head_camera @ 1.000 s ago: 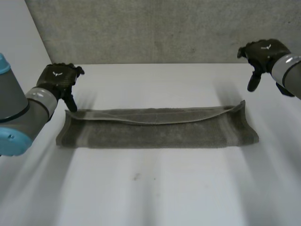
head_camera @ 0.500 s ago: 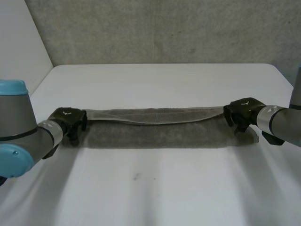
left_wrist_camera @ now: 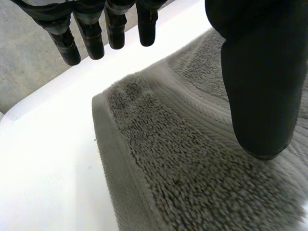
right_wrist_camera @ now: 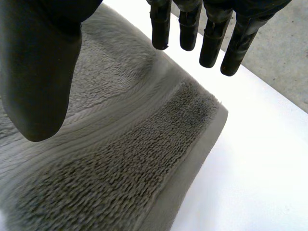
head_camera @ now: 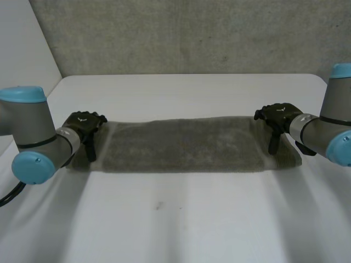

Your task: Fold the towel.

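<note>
A white counter (head_camera: 181, 219) fills the scene. Behind it stands a rough grey wall (head_camera: 181, 33), and a pale panel (head_camera: 22, 44) meets that wall beyond the towel's left end. The grey towel (head_camera: 184, 145) lies flat in the middle of the counter as one long band, its long edges running across from one arm to the other.

The left arm (head_camera: 33, 142) reaches in at the towel's left end, with the left hand (head_camera: 82, 123) over that end. In the left wrist view its fingers (left_wrist_camera: 91, 38) are straight and spread from the thumb (left_wrist_camera: 260, 86). The fingers hang over bare counter just past the towel's far corner, and the thumb is over the pile. Nothing is pinched between them. Whether the thumb tip rests on the cloth I cannot tell.

The right arm (head_camera: 329, 137) mirrors it at the towel's right end. The right hand (head_camera: 277, 115) is over that end with its fingers (right_wrist_camera: 211, 38) straight and parted from the thumb (right_wrist_camera: 38, 72), gripping nothing. They point down near the far corner, and the thumb is above the cloth.

Each short end of the towel shows a flat woven band and a smooth hem, lying neat on the counter. Bare counter runs in front of the towel's near edge, behind its far edge up to the wall, and beyond both short ends.
</note>
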`<state>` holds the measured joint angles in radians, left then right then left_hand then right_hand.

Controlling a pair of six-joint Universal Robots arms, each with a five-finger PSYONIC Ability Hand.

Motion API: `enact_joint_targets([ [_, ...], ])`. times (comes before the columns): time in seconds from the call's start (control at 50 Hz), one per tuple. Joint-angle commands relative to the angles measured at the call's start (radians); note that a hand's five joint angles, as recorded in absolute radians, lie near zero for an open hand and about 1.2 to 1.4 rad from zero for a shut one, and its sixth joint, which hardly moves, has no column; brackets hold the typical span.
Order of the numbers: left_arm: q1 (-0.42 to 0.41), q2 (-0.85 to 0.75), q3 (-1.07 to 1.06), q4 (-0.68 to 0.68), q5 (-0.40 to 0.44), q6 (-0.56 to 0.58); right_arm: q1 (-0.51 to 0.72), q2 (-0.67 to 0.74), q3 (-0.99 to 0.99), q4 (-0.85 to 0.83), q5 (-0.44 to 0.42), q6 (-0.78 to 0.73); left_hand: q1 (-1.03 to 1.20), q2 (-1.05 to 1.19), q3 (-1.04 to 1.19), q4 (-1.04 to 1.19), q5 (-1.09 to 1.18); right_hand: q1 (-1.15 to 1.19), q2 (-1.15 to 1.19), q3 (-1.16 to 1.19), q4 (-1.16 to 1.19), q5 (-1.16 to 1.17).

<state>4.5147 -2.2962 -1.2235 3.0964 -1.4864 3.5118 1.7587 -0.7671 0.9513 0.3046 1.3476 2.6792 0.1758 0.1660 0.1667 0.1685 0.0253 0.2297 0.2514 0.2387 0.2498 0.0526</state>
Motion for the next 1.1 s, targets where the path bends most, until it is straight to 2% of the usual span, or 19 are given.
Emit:
enact_joint_targets([
  [0.02, 0.000, 0.055, -0.093, 0.004, 0.005, 0.003, -0.019, -0.124, 0.211, -0.102, -0.011, -0.012, -0.001, 0.009, 0.008, 0.006, -0.025, -0.042, -0.064, -0.051, -0.062, -0.039],
  [0.16, 0.001, 0.104, -0.160, 0.013, 0.006, 0.003, -0.064, -0.195, 0.424, -0.252, -0.024, -0.088, -0.001, 0.009, 0.008, 0.006, -0.025, -0.033, -0.055, -0.042, -0.053, -0.031],
  [0.38, 0.001, 0.133, -0.174, 0.013, 0.006, -0.001, -0.085, -0.163, 0.480, -0.303, -0.019, -0.159, -0.001, 0.009, 0.008, 0.006, -0.025, 0.149, 0.127, 0.140, 0.129, 0.151],
  [0.42, 0.001, 0.141, -0.174, 0.013, 0.006, -0.004, -0.085, -0.144, 0.475, -0.324, -0.015, -0.160, -0.001, 0.009, 0.008, 0.006, -0.025, 0.324, 0.302, 0.315, 0.304, 0.327],
  [0.44, 0.001, 0.141, -0.174, 0.013, 0.006, -0.004, -0.085, -0.144, 0.475, -0.324, -0.015, -0.160, -0.001, 0.009, 0.008, 0.006, -0.025, 0.325, 0.303, 0.316, 0.305, 0.328],
  [0.48, 0.001, 0.150, -0.176, 0.011, 0.006, -0.004, -0.085, -0.132, 0.469, -0.349, -0.013, -0.160, -0.001, 0.009, 0.008, 0.006, -0.025, 0.602, 0.581, 0.593, 0.582, 0.605],
  [0.5, 0.001, 0.150, -0.176, 0.011, 0.006, -0.004, -0.085, -0.132, 0.469, -0.349, -0.013, -0.160, -0.001, 0.009, 0.008, 0.006, -0.025, 0.604, 0.582, 0.595, 0.584, 0.607],
  [0.54, 0.001, 0.153, -0.179, 0.011, 0.006, -0.004, -0.091, -0.121, 0.457, -0.363, -0.004, -0.160, -0.001, 0.009, 0.008, 0.006, -0.025, 1.163, 1.142, 1.154, 1.143, 1.166],
  [0.6, 0.001, 0.162, -0.189, 0.011, 0.006, -0.004, -0.102, -0.130, 0.454, -0.366, 0.002, -0.157, -0.001, 0.009, 0.008, 0.006, -0.025, 1.167, 1.145, 1.158, 1.146, 1.169],
  [0.7, 0.001, 0.185, -0.209, 0.011, 0.008, -0.004, -0.197, -0.205, 0.463, -0.384, 0.071, -0.160, -0.001, 0.009, 0.008, 0.006, -0.025, 1.167, 1.145, 1.158, 1.146, 1.169],
  [0.76, 0.001, 0.202, -0.223, 0.011, 0.011, -0.004, -0.231, -0.213, 0.457, -0.374, 0.076, -0.168, -0.001, 0.009, 0.008, 0.006, -0.025, 1.167, 1.145, 1.158, 1.146, 1.169],
  [0.84, 0.003, 0.230, -0.246, 0.011, 0.012, -0.004, -0.355, -0.230, 0.437, -0.354, 0.077, -0.261, -0.001, 0.009, 0.008, 0.006, -0.025, 1.167, 1.145, 1.158, 1.146, 1.169],
  [0.92, 0.004, 0.248, -0.255, 0.011, 0.012, -0.004, -0.370, -0.241, 0.409, -0.344, 0.079, -0.335, -0.001, 0.009, 0.008, 0.006, -0.025, 1.167, 1.145, 1.158, 1.146, 1.169],
  [0.98, 0.003, 0.267, -0.261, 0.011, 0.012, -0.005, -0.343, -0.250, 0.369, -0.344, 0.077, -0.328, -0.001, 0.009, 0.008, 0.006, -0.025, 1.167, 1.145, 1.158, 1.146, 1.169],
  [1.02, 0.001, 0.284, -0.260, 0.011, 0.009, -0.008, -0.222, -0.273, 0.313, -0.343, 0.076, -0.259, -0.001, 0.009, 0.008, 0.006, -0.025, 1.167, 1.145, 1.158, 1.146, 1.169],
  [1.04, 0.001, 0.284, -0.260, 0.011, 0.009, -0.008, -0.222, -0.273, 0.313, -0.343, 0.076, -0.259, -0.001, 0.009, 0.008, 0.006, -0.025, 1.167, 1.145, 1.158, 1.146, 1.169],
  [1.06, 0.000, 0.290, -0.260, 0.011, 0.009, -0.014, -0.137, -0.279, 0.287, -0.344, 0.073, -0.224, -0.001, 0.009, 0.008, 0.006, -0.025, 1.167, 1.145, 1.158, 1.146, 1.169],
  [1.08, 0.000, 0.290, -0.260, 0.011, 0.009, -0.014, -0.136, -0.279, 0.287, -0.344, 0.073, -0.223, -0.001, 0.009, 0.008, 0.006, -0.025, 1.167, 1.145, 1.158, 1.146, 1.169],
  [1.1, -0.005, 0.297, -0.258, 0.011, 0.009, -0.025, -0.049, -0.275, 0.259, -0.349, 0.067, -0.197, -0.001, 0.009, 0.008, 0.006, -0.025, 1.167, 1.145, 1.158, 1.146, 1.169],
])
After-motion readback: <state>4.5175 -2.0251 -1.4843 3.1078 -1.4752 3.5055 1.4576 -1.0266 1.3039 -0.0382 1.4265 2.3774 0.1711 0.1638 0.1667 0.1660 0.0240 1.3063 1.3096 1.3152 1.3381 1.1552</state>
